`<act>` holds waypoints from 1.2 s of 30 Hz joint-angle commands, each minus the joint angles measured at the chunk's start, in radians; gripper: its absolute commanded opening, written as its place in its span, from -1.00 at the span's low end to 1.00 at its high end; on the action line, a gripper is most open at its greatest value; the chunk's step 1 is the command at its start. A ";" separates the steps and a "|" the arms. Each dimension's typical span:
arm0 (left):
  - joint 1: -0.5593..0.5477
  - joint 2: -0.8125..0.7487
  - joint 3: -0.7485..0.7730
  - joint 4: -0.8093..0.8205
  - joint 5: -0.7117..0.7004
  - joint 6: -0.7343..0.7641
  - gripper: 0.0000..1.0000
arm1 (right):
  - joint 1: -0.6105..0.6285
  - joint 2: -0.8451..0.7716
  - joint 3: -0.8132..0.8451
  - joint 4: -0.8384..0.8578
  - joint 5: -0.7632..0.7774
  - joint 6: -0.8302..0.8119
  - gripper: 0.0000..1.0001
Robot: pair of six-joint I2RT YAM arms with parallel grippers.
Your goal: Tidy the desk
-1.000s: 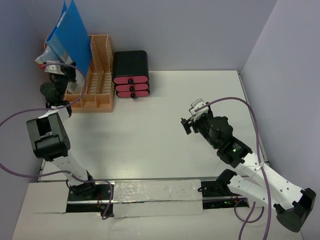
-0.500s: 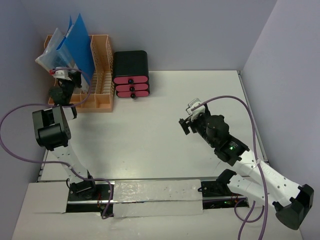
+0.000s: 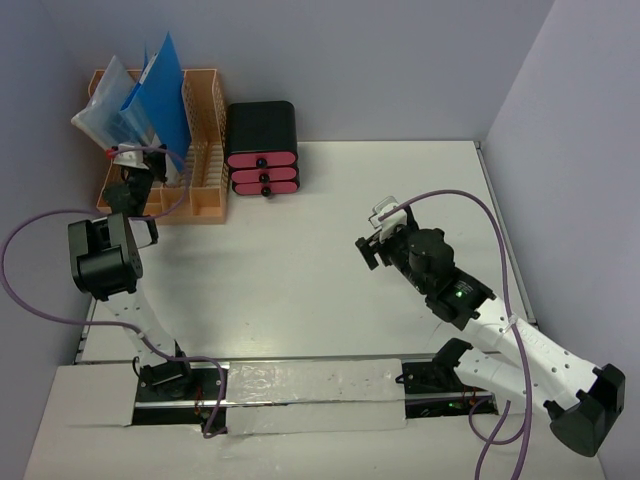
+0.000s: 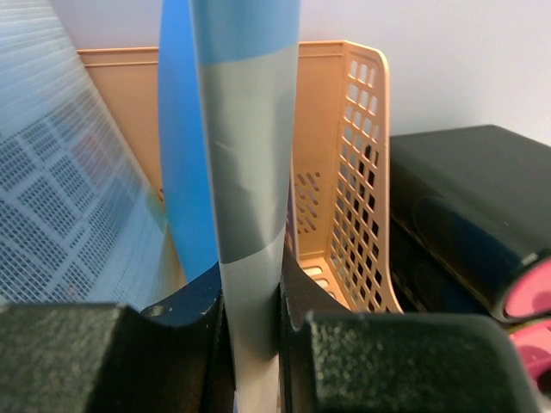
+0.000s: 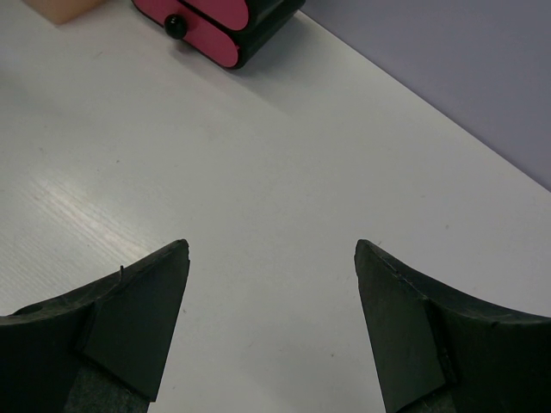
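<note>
The white desk (image 3: pixel 300 250) fills the top view. At its back left my left gripper (image 3: pixel 130 165) is shut on the lower edge of a blue folder (image 3: pixel 160 95), which stands upright at the left part of the peach file rack (image 3: pixel 205 150). In the left wrist view the folder's grey-and-blue edge (image 4: pixel 245 129) is pinched in my left gripper (image 4: pixel 251 318), with the rack (image 4: pixel 344 172) behind it. My right gripper (image 3: pixel 375 235) hovers over the desk's right half, open and empty. The right wrist view has that gripper (image 5: pixel 271 258) above bare desk (image 5: pixel 258 172).
A clear mesh pouch (image 3: pixel 100 110) leans beside the folder on its left (image 4: pixel 60 198). A black box with pink drawers (image 3: pixel 262 150) stands right of the rack (image 4: pixel 465 198) and shows at the top of the right wrist view (image 5: pixel 224 26). Walls close off the back and sides.
My left arm has brought the blue folder down and to the right, closer to the rack, with the pouch now showing on its left. The right arm has shifted only slightly.
</note>
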 commanded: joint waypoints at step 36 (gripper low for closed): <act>-0.155 -0.224 0.142 -0.377 -0.307 0.340 -1.00 | -0.005 -0.012 0.223 -0.160 0.049 0.075 0.69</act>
